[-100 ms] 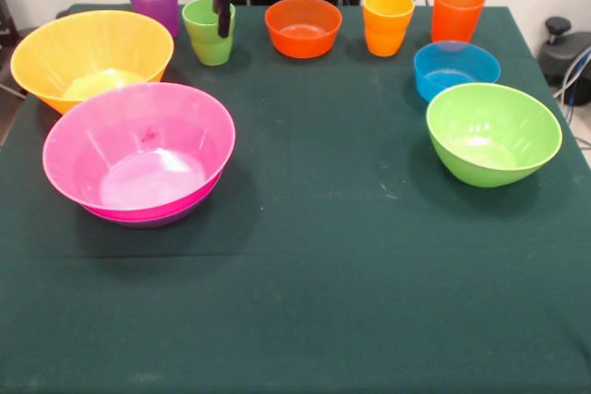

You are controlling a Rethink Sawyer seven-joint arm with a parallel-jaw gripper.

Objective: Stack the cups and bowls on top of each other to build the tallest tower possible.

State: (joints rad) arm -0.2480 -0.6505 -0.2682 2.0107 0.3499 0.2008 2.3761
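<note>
While the arm hung over the far left part of the green table (305, 302), its gripper (223, 23) reached down in front of the right side of the light green cup (209, 34). A dark finger (223, 17) dipped past the cup's rim, under the round red part of the arm, but I could not tell whether the gripper was spread or closed, nor whether it had hold of the cup.

Just left of that cup, and a little farther back, stood the purple cup (154, 2). To its right along the far edge sat the orange bowl (303, 27), then the yellow-orange cup (388, 22) and the orange cup (458, 12), these two near each other.

The yellow bowl (90, 57) stood at the left edge, just in front of the purple cup and close beside the gripper's cup. In front of it, touching or nearly so, the pink bowl (138, 149) sat nested in the purple bowl (152, 219), of which only a thin rim showed underneath. That pair lay nearer me than the gripper and well apart from it.

On the right, the blue bowl (456, 69) stood in front of the orange cup, and the light green bowl (493, 133) just in front of the blue one, overlapping it from where I stood.
</note>
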